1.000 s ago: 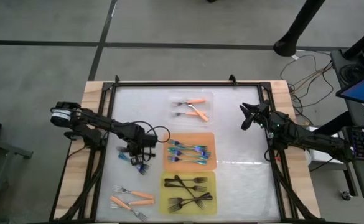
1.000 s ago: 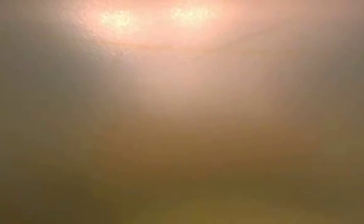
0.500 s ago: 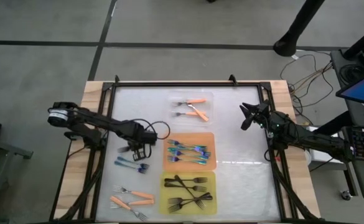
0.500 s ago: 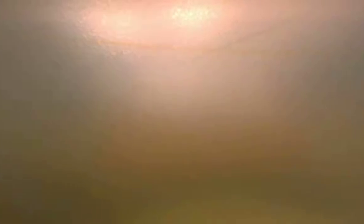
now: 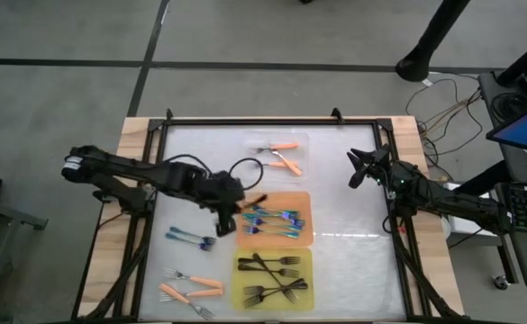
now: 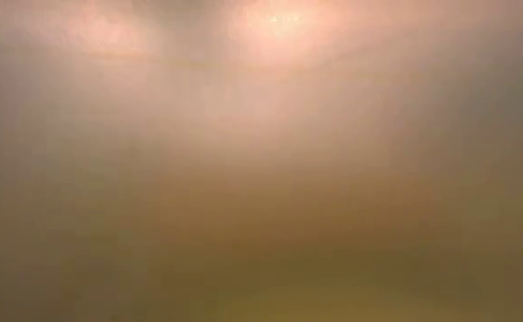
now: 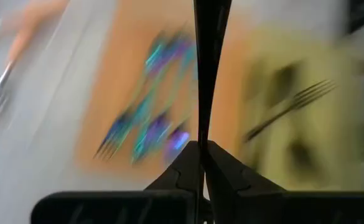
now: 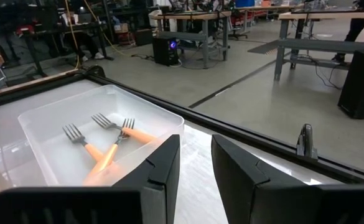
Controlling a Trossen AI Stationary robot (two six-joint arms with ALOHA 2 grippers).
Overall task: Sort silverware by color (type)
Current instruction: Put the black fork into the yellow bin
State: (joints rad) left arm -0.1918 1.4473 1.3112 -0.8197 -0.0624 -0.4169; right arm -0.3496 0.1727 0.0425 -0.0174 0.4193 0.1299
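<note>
Three trays sit mid-table: a clear tray (image 5: pixel 277 155) with orange forks (image 5: pixel 281 162), an orange tray (image 5: pixel 304 209) with teal forks (image 5: pixel 270 219), and a yellow tray (image 5: pixel 304 261) with black forks (image 5: pixel 268 279). More teal forks (image 5: pixel 189 238) and orange ones (image 5: pixel 191 288) lie loose on the table (image 5: pixel 353 261). The left gripper (image 5: pixel 230 219), clenched tight, hangs at the orange tray's edge; whether it holds a fork cannot be told. The right gripper (image 5: pixel 357 171), fingers apart and empty, waits near the clear tray.

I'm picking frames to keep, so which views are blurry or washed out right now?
Low view: only an orange-brown haze, nothing readable. Left wrist view: motion-smeared; the orange tray and teal forks streak behind the shut left gripper. High view: sharp. Right wrist view: sharp on the clear tray, with the right gripper open.
</note>
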